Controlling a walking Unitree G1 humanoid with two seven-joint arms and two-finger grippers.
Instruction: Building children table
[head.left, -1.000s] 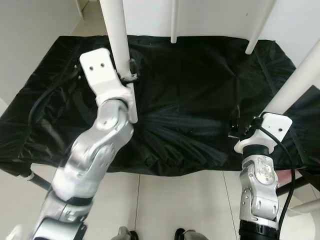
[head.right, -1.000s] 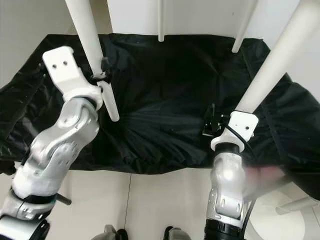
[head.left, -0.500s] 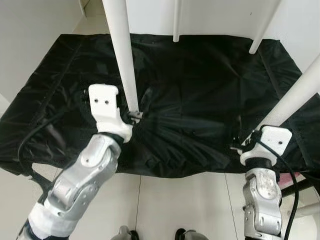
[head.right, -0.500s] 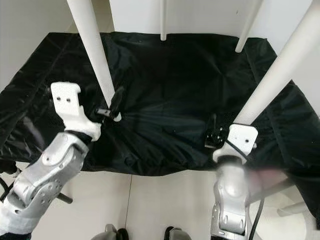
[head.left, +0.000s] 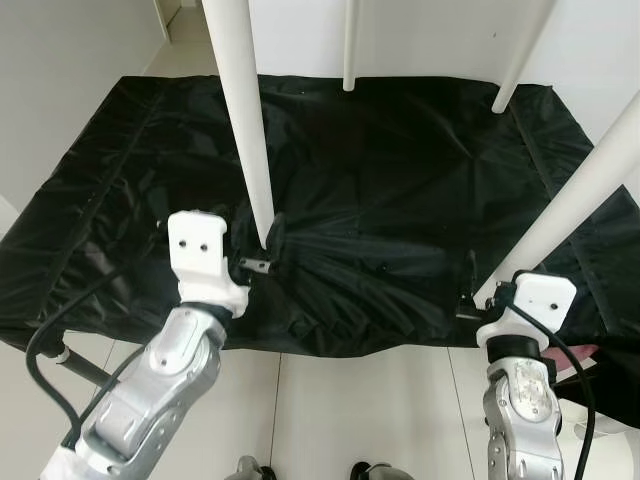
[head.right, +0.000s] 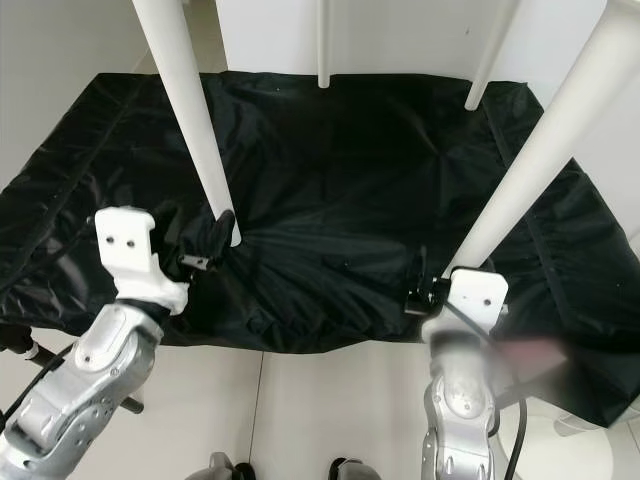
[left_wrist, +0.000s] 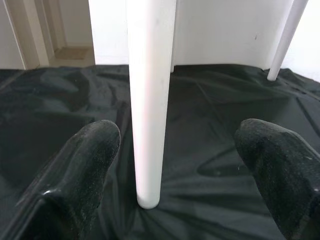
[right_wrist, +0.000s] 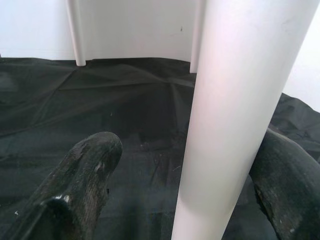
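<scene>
1. four white table legs are seen standing on a black sheet (head.left: 400, 180) spread over a table top, long axes near upright, the two near ones leaning slightly.
2. the near left leg (head.left: 245, 130) is placed with its foot between the fingers of the left gripper (left_wrist: 175, 165), just ahead of them; the jaws are held wide apart, untouched by the leg.
3. the near right leg (head.left: 580, 200) is framed closely by the right gripper (right_wrist: 190, 190), its jaws apart on either side; contact cannot be told.
4. the two far legs (head.left: 350, 45) are set well beyond the jaws, near the sheet's far edge by the wall.
5. open sheet is left between the grippers; bare tiled floor (head.left: 360, 400) is seen below the near edge.
</scene>
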